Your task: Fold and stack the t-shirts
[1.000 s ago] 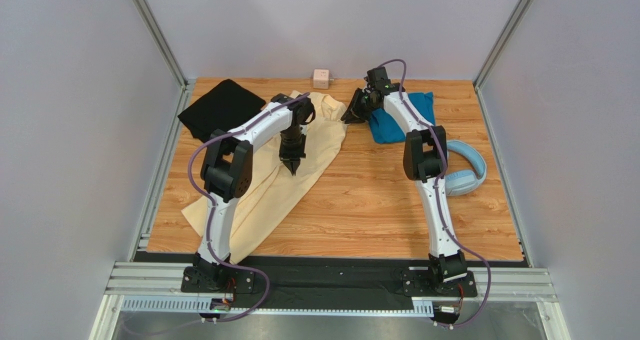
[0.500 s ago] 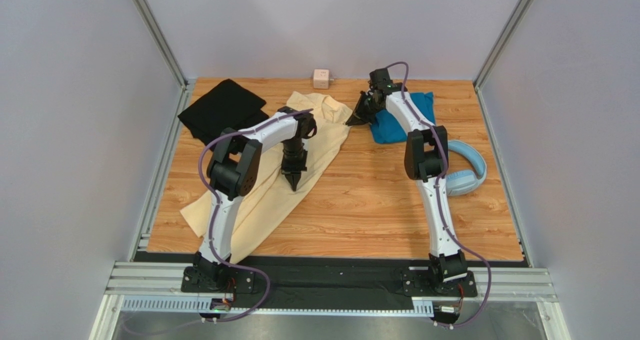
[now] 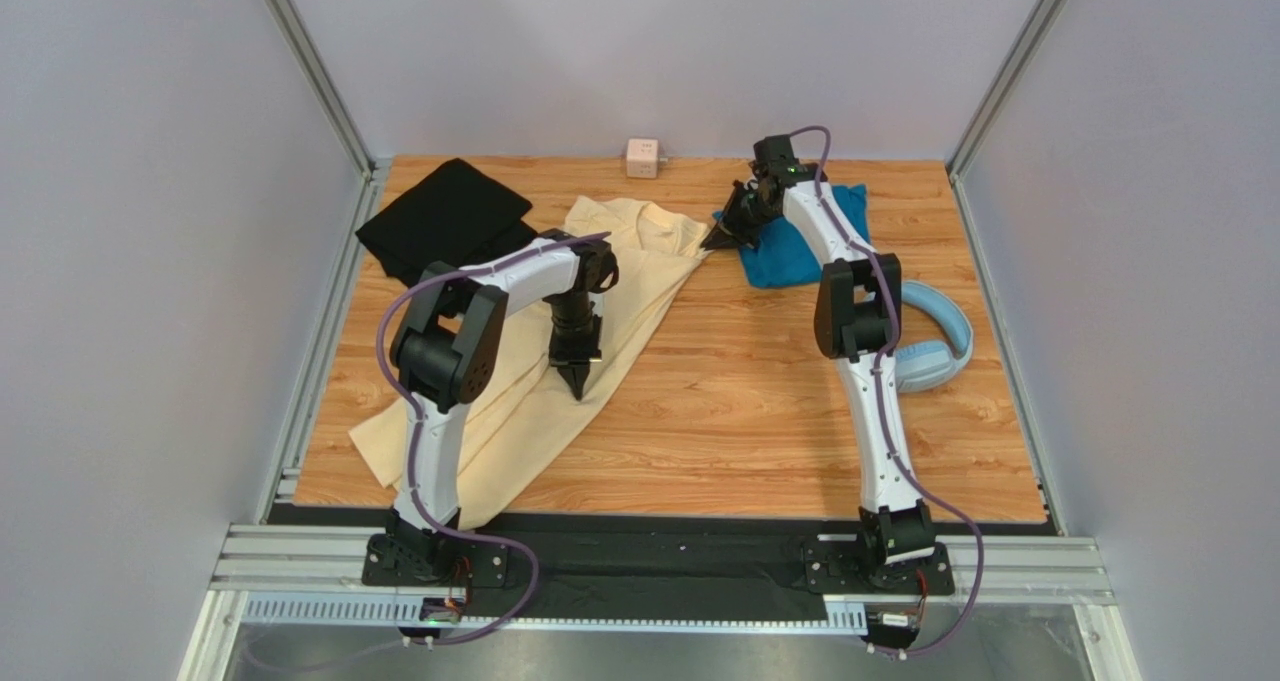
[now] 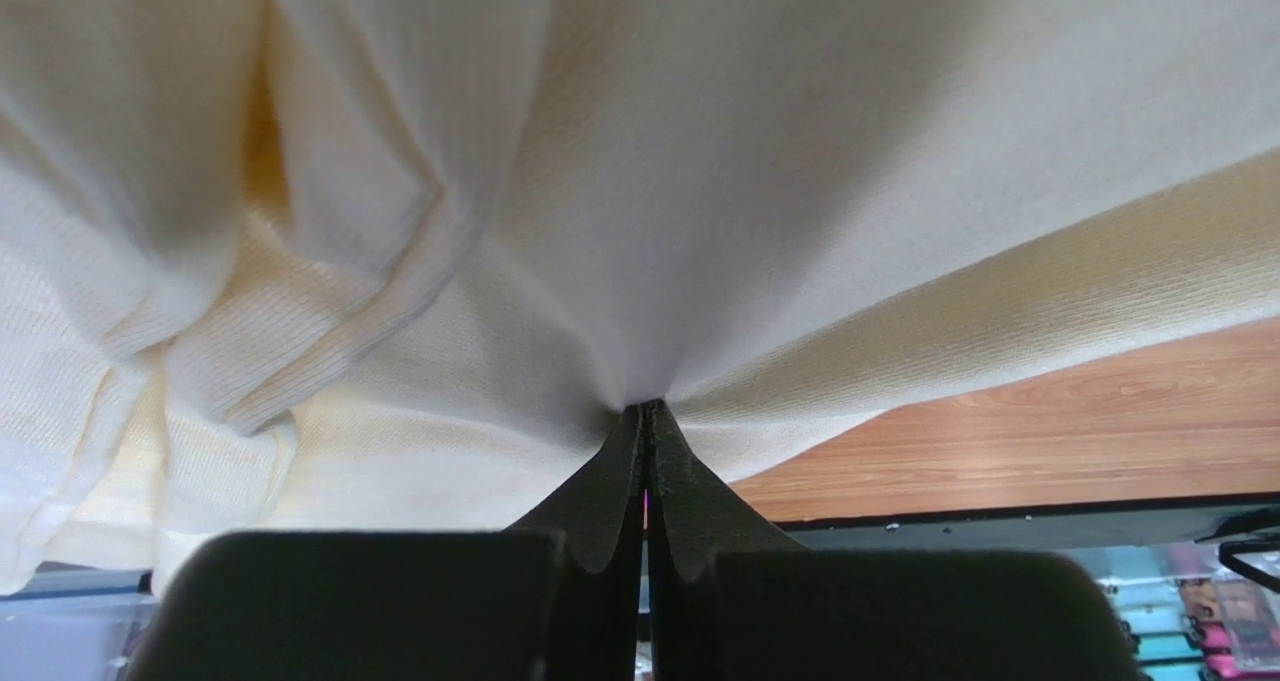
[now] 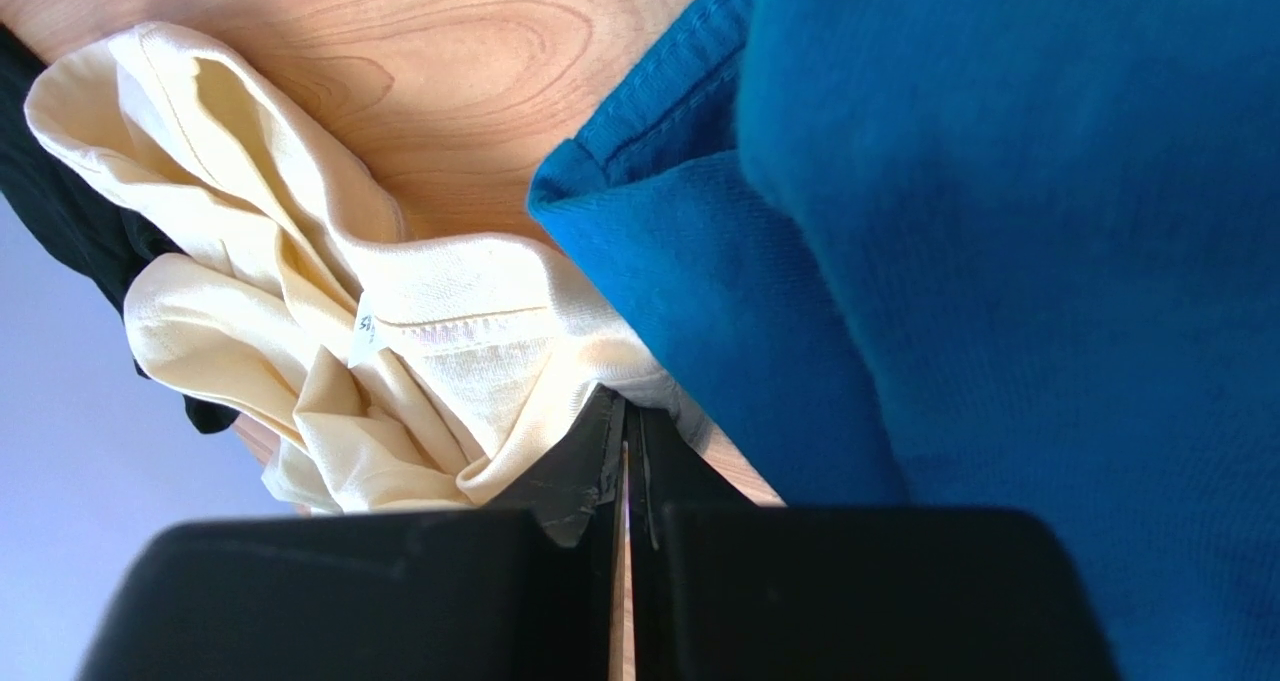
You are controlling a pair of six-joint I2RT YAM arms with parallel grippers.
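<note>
left claw (image 3: pixel 576 383): pointed straight down, fingers pressed together with no gap. a fold of the cream-yellow t-shirt (image 3: pixel 504 411) is pinched at the tips. in the left wrist view, the cloth (image 4: pixel 751 186) is seen drawn into taut creases fanning out from the pinch point. a strip of bare wooden table (image 4: pixel 1052 426) shows beside the tips.

right claw (image 3: pixel 723 237): held low at the far end of the same shirt, fingers closed together. in the right wrist view, bunched cream cloth with a small label is seen gripped at the tips. the teal t-shirt (image 3: pixel 778 261) lies immediately to the right of this claw, its hem touching the cream cloth at the fingertips. whether the teal hem is also caught cannot be told.

the cream-yellow t-shirt is held by both claws. it runs from the right claw back to the left claw, then trails rumpled behind and to the left of the left claw, toward the near-left corner of the table.

the black t-shirt (image 3: pixel 443 219) lies beyond and to the left of the left claw, well apart from its tips.

a small pink cube (image 3: pixel 643 158) sits at the far edge, beyond both claws and between them. light-blue headphones (image 3: pixel 939 344) lie nearer than the right claw and to its right, close to the teal t-shirt.
</note>
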